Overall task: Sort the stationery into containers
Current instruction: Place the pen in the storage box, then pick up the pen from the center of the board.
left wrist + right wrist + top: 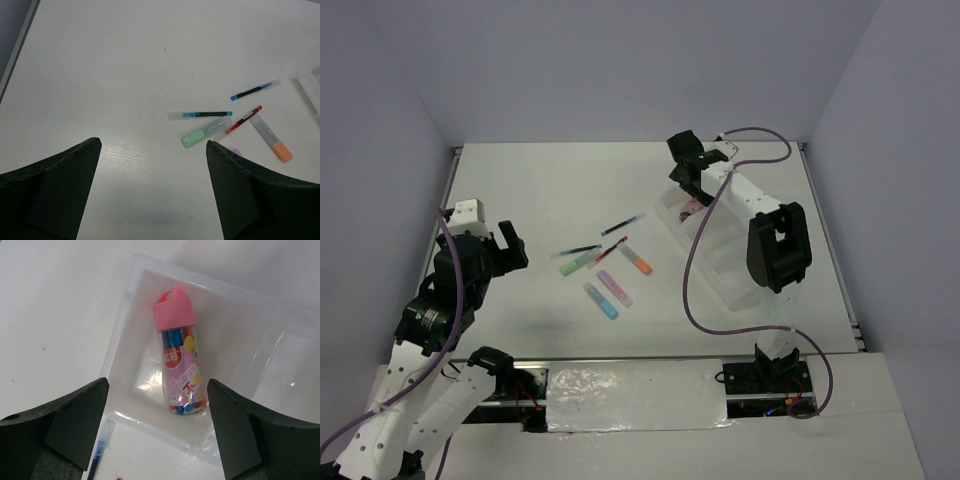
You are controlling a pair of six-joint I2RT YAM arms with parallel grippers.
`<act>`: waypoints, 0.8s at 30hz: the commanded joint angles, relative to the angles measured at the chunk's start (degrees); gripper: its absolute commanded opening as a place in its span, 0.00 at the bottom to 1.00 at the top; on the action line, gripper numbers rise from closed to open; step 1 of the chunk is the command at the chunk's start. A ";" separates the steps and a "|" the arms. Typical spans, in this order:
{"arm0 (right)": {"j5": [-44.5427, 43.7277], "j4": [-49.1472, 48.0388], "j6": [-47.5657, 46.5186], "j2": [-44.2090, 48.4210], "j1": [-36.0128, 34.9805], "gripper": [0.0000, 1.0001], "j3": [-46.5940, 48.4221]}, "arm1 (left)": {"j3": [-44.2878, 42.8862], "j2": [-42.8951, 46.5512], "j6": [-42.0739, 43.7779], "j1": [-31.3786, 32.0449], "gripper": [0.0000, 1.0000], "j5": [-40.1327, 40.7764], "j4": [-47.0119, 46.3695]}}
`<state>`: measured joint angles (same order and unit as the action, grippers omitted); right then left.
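A pink-capped stubby cylinder (179,355) lies on its side in the end compartment of the long translucent tray (125,300). My right gripper (156,382) hangs open just above it, touching nothing. From above, the cylinder (690,208) shows beneath that gripper (682,170) at the tray's (725,270) far end. On the table lie a green stick (206,132), an orange stick (271,137), a red pen (243,120) and two dark-blue pens (202,114) (254,90). A purple stick (614,287) and a blue stick (601,300) lie nearer. My left gripper (152,145) stands open and empty, left of the cluster.
The tray's other two compartments run toward the near right. A dark-blue pen (100,450) lies on the table just outside the tray's wall. Grey walls close the table at the back and both sides.
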<state>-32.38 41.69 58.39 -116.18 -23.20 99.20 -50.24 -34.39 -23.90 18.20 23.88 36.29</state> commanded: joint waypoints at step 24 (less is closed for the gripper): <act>29.57 -23.06 -47.49 6.59 -20.30 0.76 -24.49 | -0.12 0.03 0.52 -0.18 0.99 0.82 -1.66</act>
<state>-5.43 23.14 13.21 -108.12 -43.62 74.61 -50.24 -35.20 -23.94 18.20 24.12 36.38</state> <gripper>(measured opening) 0.764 0.993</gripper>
